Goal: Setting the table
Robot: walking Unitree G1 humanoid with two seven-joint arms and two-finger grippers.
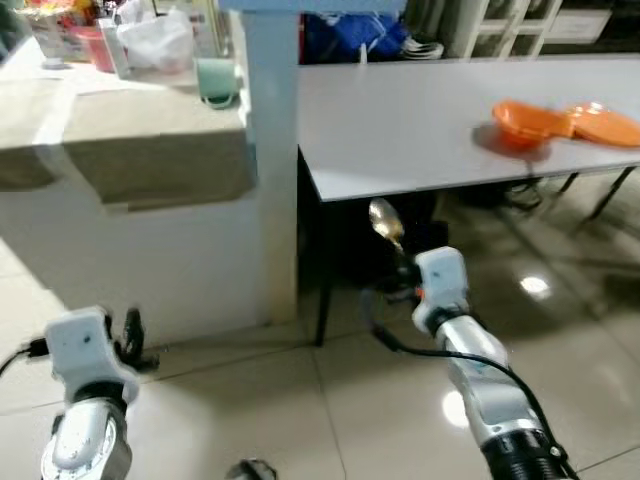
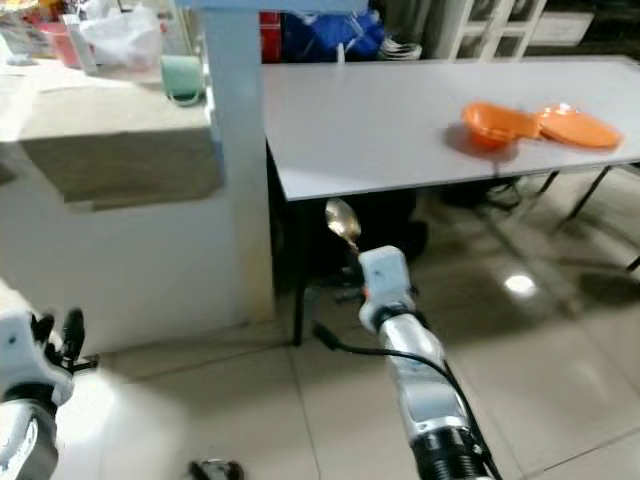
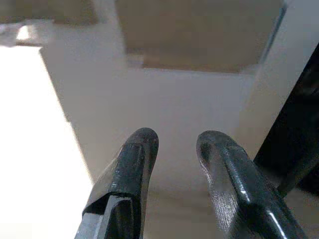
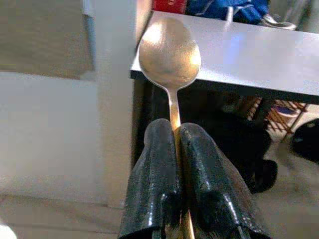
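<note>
A home dining area: white table (image 1: 420, 130) with orange bowls (image 1: 522, 124), cluttered counter (image 1: 120, 120), tiled floor (image 1: 300, 410)

The table (image 1: 420, 120) serves as landmark. On it, toward its right end, a bowl (image 1: 520, 125) sits touching a plate (image 1: 605, 125), the plate on the bowl's right. Left of the table, against its near left corner, stands a pillar (image 1: 272, 160); left of that runs a counter (image 1: 120, 140) with a cup (image 1: 216, 80) near the pillar. Below the table's near edge, in front of it, the right gripper (image 4: 175, 137) holds a spoon (image 4: 169, 55) about level, bowl end forward. The left gripper (image 3: 174, 144) hangs before the counter's front wall, well left of the table.
</note>
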